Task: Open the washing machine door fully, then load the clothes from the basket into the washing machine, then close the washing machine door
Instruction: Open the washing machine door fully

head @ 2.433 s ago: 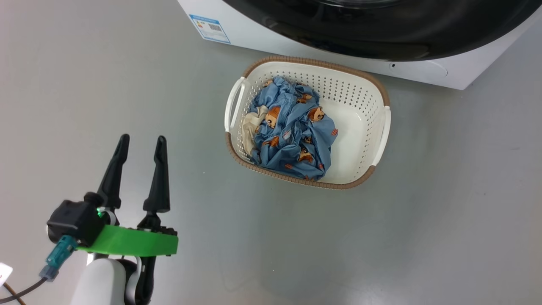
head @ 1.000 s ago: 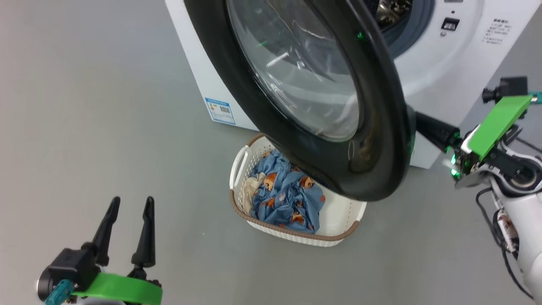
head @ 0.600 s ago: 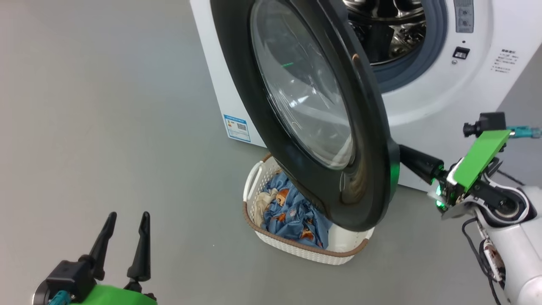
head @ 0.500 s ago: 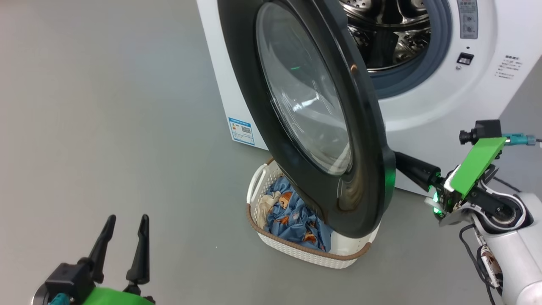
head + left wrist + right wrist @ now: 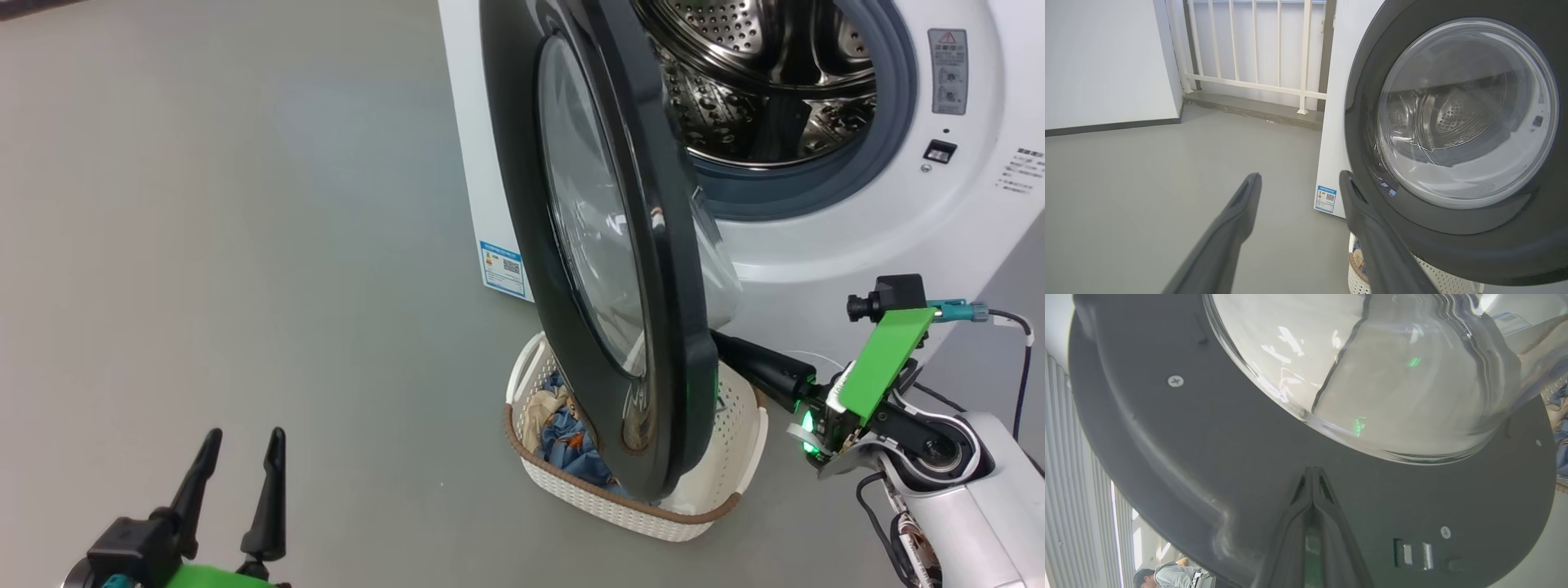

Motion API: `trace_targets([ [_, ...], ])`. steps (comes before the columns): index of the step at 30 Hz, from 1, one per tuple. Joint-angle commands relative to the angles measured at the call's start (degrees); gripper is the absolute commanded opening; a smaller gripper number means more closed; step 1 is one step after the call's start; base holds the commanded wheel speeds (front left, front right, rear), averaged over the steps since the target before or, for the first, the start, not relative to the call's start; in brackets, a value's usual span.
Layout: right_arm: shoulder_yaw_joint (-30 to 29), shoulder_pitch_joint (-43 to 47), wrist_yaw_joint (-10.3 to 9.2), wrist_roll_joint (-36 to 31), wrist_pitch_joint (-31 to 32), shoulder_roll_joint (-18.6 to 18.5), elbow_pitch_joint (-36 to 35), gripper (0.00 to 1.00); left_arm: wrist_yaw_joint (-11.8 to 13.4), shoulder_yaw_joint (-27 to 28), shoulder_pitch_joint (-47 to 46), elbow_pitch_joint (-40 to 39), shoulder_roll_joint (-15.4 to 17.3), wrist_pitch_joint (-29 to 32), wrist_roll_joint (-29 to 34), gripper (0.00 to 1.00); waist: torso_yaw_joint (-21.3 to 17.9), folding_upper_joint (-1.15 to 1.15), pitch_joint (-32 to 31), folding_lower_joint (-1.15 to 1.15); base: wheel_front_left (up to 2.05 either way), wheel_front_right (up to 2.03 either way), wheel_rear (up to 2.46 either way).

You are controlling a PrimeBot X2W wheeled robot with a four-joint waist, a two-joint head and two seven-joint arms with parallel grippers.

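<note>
Clothes (image 5: 569,431) partly behind w/m door (image 5: 604,245)

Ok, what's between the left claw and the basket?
Bare grey floor, seen in the head view: nothing lies between the open left claw and the basket.

Head view: high, looking down, washing machine door (image 5: 604,245) nearly edge-on. Left wrist view: low, facing its outer glass. Right wrist view: close against its inner face; door shared throughout.
</note>
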Motion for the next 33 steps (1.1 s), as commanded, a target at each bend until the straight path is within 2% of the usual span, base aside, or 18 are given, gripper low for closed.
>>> trace_targets([
  [1,0.72,0.33,0.10,0.37,0.71,0.94,-2.13,0.00,-0.18,1.92,-0.48,-1.01,1.61,-0.47,-0.47,1.00,0.79,0.00,-0.40,0.00,0.00,0.00,0.00],
  [19,1.94,0.84,0.10,-1.20,2.55,4.93,-3.52,0.00,-0.17,1.69,-0.32,-0.38,1.67,-0.47,-0.40,1.00,4.47,0.00,-1.34,0.00,0.00,0.00,0.00],
  [33,2.58,0.08,0.10,-2.27,3.39,7.40,-2.72,0.00,0.05,2.07,0.04,-0.89,1.87,-0.47,-0.56,1.00,4.97,0.00,-1.06,0.00,0.00,0.00,0.00],
])
